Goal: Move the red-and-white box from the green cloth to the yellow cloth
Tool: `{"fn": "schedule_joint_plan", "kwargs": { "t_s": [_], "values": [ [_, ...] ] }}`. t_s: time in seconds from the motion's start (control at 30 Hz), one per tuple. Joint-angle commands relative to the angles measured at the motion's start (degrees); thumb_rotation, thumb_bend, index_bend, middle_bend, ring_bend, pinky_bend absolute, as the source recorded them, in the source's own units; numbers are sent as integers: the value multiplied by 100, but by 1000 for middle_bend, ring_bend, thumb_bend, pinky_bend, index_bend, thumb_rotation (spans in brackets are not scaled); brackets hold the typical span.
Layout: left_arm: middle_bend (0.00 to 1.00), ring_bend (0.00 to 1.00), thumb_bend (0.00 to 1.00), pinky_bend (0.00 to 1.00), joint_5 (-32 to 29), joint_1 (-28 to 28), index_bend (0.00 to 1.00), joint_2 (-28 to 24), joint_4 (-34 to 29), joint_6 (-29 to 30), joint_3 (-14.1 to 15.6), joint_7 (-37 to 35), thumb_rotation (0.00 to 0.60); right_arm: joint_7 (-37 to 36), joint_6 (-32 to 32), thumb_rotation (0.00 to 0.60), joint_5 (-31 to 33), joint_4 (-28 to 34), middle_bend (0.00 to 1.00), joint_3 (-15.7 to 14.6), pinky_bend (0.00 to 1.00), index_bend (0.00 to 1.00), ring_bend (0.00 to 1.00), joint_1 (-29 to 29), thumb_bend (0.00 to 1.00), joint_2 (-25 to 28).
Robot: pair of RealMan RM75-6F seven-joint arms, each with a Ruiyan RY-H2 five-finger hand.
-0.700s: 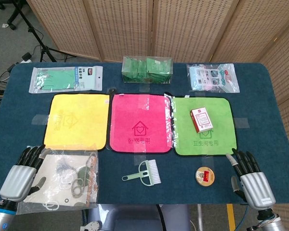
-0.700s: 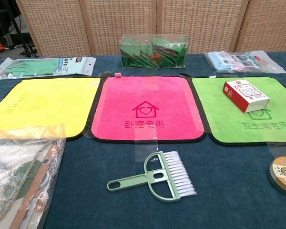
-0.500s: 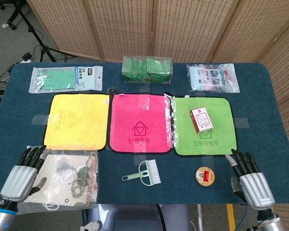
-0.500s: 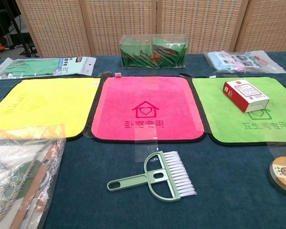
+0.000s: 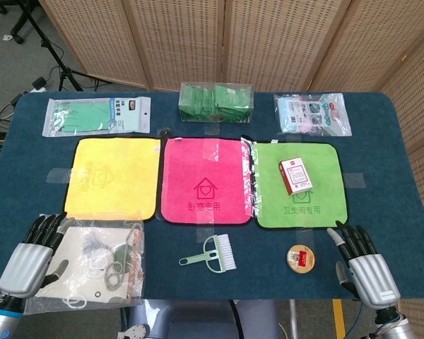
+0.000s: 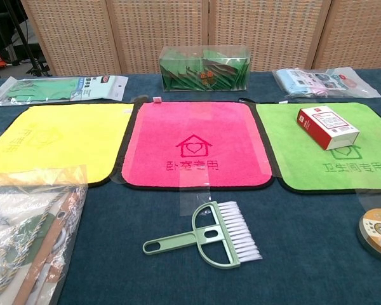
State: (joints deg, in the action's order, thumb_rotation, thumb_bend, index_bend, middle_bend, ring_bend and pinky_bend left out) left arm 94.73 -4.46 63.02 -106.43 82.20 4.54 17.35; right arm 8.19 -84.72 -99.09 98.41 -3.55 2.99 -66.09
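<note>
on the green cloth (image 5: pixel 297 205), red-and-white box (image 5: pixel 295 176) lies flat, long axis front-to-back.

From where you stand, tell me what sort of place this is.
Probably a lab or staged test area, not a home. The three cloths, yellow cloth, pink cloth and green cloth, are taped in a row to a blue-covered table, wicker screens close off the back, and a stand sits behind.

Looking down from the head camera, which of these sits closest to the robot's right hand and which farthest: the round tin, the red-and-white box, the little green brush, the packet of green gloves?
From the right hand:
1. Round tin, just to its left.
2. Red-and-white box, on the green cloth beyond.
3. Green brush, front centre.
4. Packet of green gloves, far back-left corner.
</note>
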Motion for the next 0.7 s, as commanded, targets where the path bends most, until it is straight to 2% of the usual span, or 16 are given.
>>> {"fn": "schedule_joint_plan", "kwargs": {
  "t_s": [0.03, 0.37, 0.43, 0.57, 0.7],
  "values": [
    [0, 0, 330, 0, 66, -4, 0, 33, 46, 41, -8, -77, 600, 34, 90, 600, 80, -9, 0, 12, 0, 0, 0, 35, 658, -32],
    [0, 0, 332, 0, 162, -83, 0, 224, 354, 26, -65, -278, 600, 106, 271, 600, 493, -51, 0, 242, 0, 0, 0, 147, 674, -188],
    [0, 0, 332, 0, 98, -95, 0, 235, 350, -22, -72, -294, 600, 51, 253, 600, 514, -83, 0, 347, 0, 0, 0, 210, 716, -278],
    [0, 0, 333, 0, 92, -111, 0, 246, 354, 11, -113, -349, 600, -301, 281, 600, 515, 111, 0, 651, 0, 2, 0, 474, 933, -361],
    [0, 0, 333, 0, 147, -106, 0, 256, 401, 100, -133, -453, 600, -647, 632, 600, 934, 551, 0, 1037, 0, 52, 0, 817, 1000, -296]
  ]
}}
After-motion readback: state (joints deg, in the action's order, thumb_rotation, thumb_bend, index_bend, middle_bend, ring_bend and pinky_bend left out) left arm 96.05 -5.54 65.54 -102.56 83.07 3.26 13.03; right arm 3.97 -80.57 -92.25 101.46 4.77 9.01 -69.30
